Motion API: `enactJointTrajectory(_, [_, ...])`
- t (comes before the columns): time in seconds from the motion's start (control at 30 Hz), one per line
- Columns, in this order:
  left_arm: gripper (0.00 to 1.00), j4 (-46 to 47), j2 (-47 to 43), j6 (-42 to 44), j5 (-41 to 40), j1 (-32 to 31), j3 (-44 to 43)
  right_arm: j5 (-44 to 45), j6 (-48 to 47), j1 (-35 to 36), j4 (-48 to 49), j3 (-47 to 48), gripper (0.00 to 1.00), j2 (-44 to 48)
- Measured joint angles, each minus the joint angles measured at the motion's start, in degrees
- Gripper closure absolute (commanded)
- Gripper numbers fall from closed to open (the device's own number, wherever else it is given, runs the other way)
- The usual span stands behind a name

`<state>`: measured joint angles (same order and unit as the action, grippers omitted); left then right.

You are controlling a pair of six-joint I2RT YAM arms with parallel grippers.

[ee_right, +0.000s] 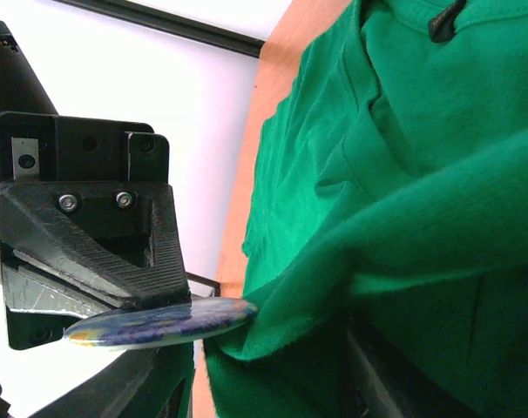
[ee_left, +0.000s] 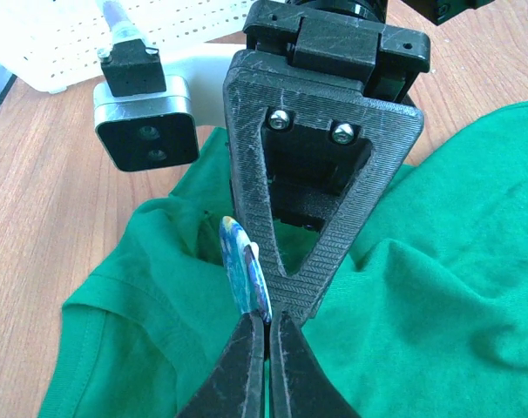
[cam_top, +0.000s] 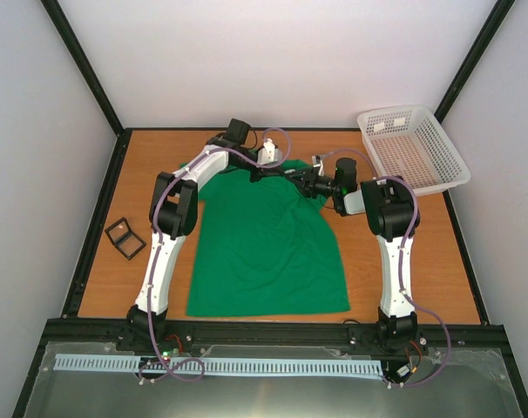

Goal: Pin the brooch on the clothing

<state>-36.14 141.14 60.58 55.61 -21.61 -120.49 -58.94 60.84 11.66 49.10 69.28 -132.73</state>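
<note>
Held edge-on, brooch (ee_left: pixel 245 270) sits clamped between closed left pincer (ee_left: pixel 266 329) tips, its rim against shirt (ee_left: pixel 438 287) fold bunched between right pincer (ee_right: pixel 268 374) fingers, grip there unclear.

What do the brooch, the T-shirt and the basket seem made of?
The brooch looks like metal or plastic with a glossy printed face; it reflects light. The T-shirt is soft matte knit fabric, likely cotton; it folds and wrinkles. The basket seems white moulded plastic, given its regular perforated walls.
</note>
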Motion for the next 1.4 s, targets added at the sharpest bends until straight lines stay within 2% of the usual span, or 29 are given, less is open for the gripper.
enactJointTrajectory(0.27, [0.99,0.42,-0.33,-0.02,-0.33,-0.07,0.0,1.51,2.58,0.04,0.66,-0.33,0.57,-0.28])
enactJointTrajectory(0.5, [0.99,0.9,-0.74,-0.07,-1.14,-0.66,0.0,4.0,6.03,0.07,6.43,-3.34,0.56,0.26])
enactJointTrajectory(0.73, [0.99,1.75,-0.96,-0.7,-0.66,-0.7,0.07,6.05,8.48,-0.13,12.48,-6.14,0.5,0.26])
enactJointTrajectory(0.97, [0.99,2.05,-1.77,-1.11,0.28,-0.68,0.66,6.91,9.84,-0.35,16.11,-7.65,0.48,0.26])
enactJointTrajectory(1.4, [0.99,2.38,-1.92,-1.73,0.76,-0.63,0.68,6.25,7.26,-0.55,14.51,-6.95,0.44,0.39])
